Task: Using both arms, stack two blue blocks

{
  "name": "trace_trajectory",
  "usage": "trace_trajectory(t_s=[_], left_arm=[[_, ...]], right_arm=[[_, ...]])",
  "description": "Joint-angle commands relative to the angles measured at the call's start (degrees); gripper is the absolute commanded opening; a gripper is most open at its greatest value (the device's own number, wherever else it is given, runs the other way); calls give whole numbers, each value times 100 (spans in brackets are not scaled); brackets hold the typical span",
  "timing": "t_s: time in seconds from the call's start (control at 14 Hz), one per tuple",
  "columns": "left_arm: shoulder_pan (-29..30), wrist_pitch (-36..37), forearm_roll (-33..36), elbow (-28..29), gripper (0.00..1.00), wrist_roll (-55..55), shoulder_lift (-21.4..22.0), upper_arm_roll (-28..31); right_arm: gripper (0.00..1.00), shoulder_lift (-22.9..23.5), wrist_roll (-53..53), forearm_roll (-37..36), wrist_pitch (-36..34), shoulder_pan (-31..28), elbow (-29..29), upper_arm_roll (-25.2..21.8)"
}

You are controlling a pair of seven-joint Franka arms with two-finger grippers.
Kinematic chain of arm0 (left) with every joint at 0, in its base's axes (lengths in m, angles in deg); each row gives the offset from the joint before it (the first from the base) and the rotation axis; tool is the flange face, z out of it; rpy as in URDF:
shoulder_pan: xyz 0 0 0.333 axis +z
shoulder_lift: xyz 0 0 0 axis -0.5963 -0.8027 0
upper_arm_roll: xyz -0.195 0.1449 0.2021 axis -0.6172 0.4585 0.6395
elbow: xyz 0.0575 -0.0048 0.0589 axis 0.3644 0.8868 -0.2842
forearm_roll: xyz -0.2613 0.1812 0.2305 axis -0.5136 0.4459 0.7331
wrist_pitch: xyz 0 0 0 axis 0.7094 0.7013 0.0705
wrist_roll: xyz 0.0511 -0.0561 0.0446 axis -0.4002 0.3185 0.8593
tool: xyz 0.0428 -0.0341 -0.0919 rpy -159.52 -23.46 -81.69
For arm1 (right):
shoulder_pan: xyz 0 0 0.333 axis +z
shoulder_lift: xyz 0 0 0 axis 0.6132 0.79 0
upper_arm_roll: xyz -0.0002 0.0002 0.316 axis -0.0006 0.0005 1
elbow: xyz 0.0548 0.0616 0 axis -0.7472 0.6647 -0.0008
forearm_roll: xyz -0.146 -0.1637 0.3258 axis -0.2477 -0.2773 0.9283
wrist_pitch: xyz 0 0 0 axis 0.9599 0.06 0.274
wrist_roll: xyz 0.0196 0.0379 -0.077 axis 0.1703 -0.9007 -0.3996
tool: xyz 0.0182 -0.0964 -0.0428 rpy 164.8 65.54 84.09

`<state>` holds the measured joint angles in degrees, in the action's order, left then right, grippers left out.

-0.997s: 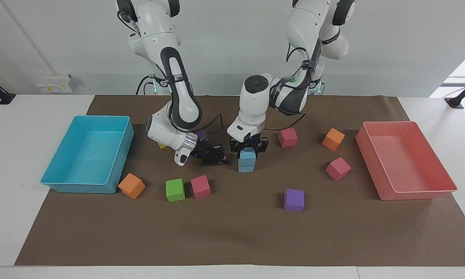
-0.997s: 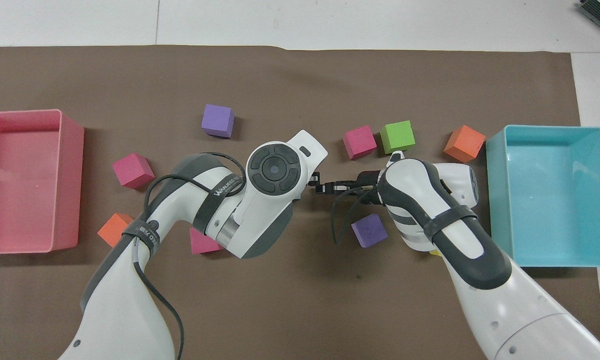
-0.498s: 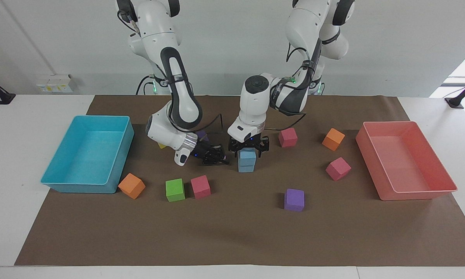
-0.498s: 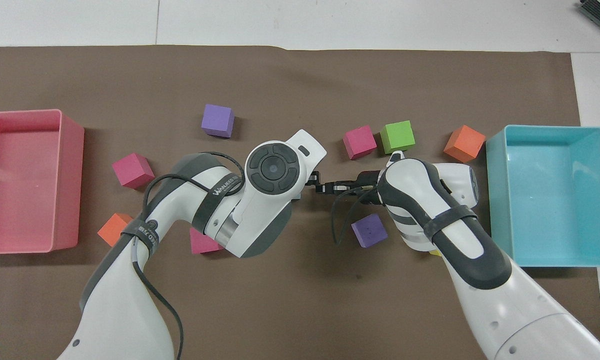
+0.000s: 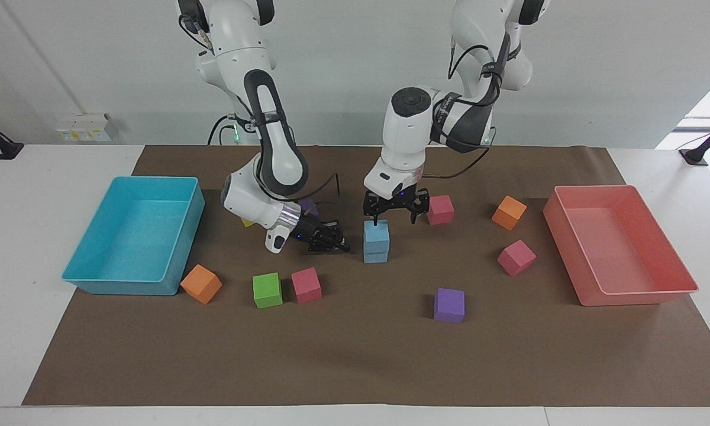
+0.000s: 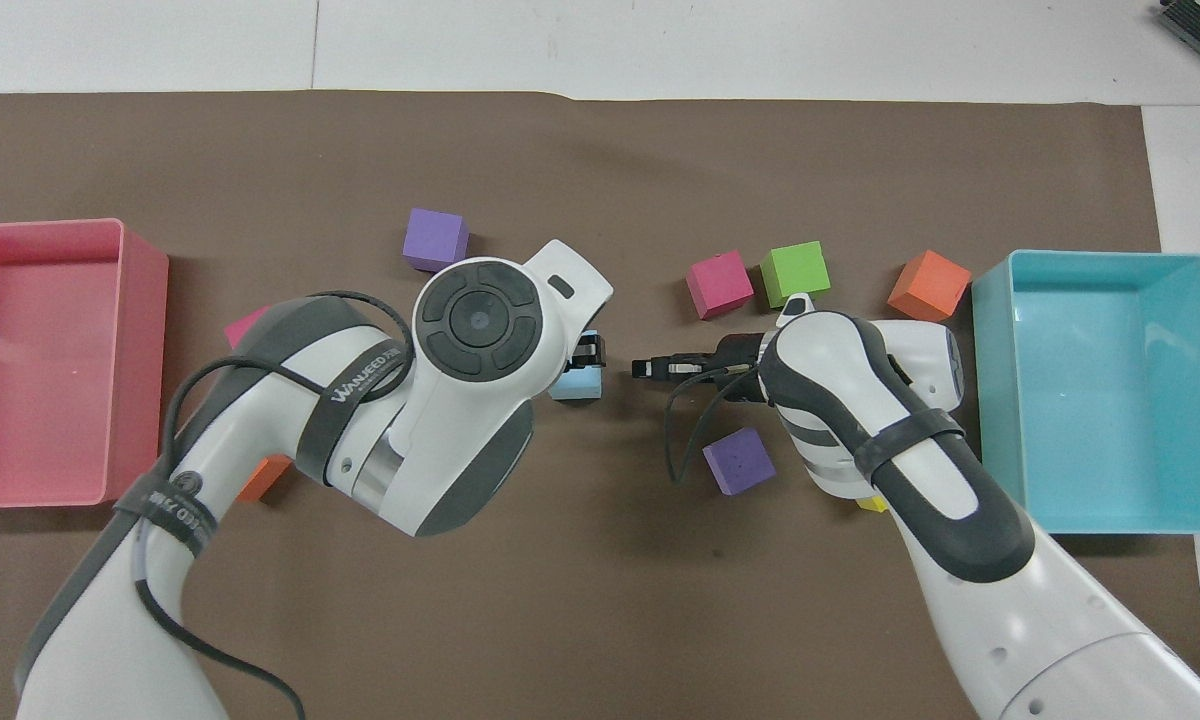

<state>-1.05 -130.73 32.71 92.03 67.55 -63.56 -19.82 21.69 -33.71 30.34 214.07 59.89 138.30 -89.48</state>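
Observation:
The two blue blocks [image 5: 376, 242] stand stacked one on the other on the brown mat, mid-table. In the overhead view only a corner of the stack [image 6: 580, 384] shows from under the left arm's hand. My left gripper [image 5: 395, 216] is open and empty, hanging just above the stack's top and a little toward the left arm's end, clear of the top block. My right gripper [image 5: 329, 238] is low over the mat, pointing sideways at the stack, a short gap away from it; it also shows in the overhead view [image 6: 648, 367].
A cyan tray [image 5: 154, 178] is at the right arm's end and a pink tray [image 5: 639, 299] at the left arm's end. Orange [image 5: 201, 284], green [image 5: 267, 290], pink [image 5: 306, 285], purple [image 5: 449, 305], pink [image 5: 516, 257], orange [image 5: 509, 212] and pink [image 5: 439, 209] cubes lie around the stack.
My left gripper has risen off the top blue block and drifted toward the left arm's end, leaving the block on the stack. The right arm has not moved.

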Motion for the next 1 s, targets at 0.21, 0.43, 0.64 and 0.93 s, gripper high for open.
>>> trace_trajectory(t_s=[0.21,0.43,0.64,0.93], left_arm=[[424,7,84,1145,100,-642,1163,-29],[924,-10,84,1655,100,-1327,1489,-20],[1426,95,84,1709,100,-2083,1752,-29],[1945,604,84,1246,100,-2706,1859,41]], right_arm=[[66,-337,-87,-359,548,-45,33,33],[100,-459,-87,-798,829,-36,42,33],[100,-547,87,-1745,839,-98,33,-37],[100,-802,1430,-3484,769,-98,7,-55]])
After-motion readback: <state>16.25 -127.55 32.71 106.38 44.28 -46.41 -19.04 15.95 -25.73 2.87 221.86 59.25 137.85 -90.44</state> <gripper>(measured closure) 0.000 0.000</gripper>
